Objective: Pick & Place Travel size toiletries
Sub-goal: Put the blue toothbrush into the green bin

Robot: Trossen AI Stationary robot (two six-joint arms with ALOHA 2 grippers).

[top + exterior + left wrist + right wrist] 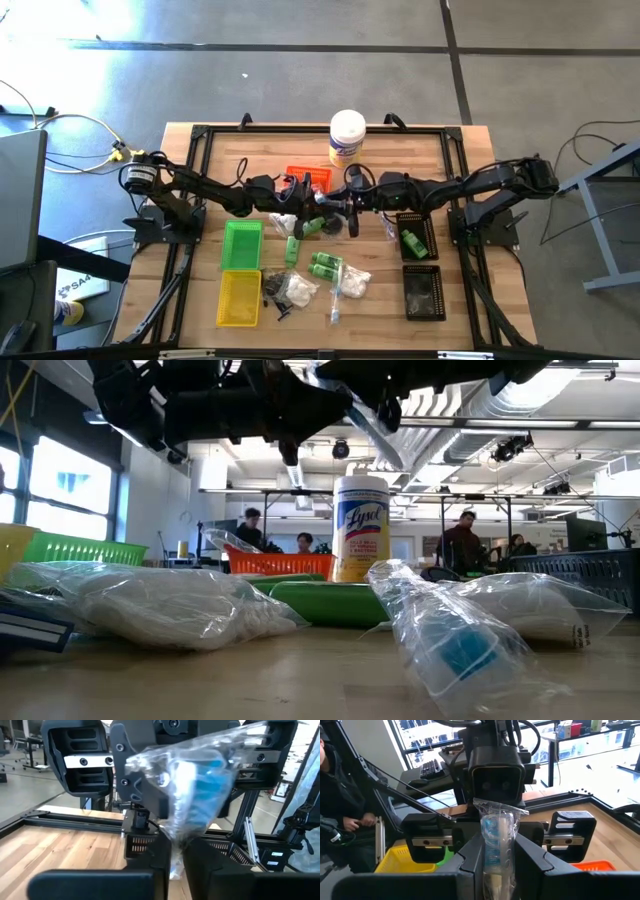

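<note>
Both the left claw point(175, 855) and the right claw point(497, 855) are clenching one clear-bagged blue-white toiletry point(496, 840) above the surface point(190, 300), risking a tear or drop if they are pulling apart.

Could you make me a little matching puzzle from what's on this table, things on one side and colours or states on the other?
Things:
1. white canister
2. clear bag with a blue-and-white item
3. mesh tray next to the yellow tray
4. mesh tray nearest the canister

Descriptions:
A. green
B. orange
C. held up between both grippers
D. standing upright with a yellow label

Pairs: 1-D, 2-C, 3-A, 4-B
</note>
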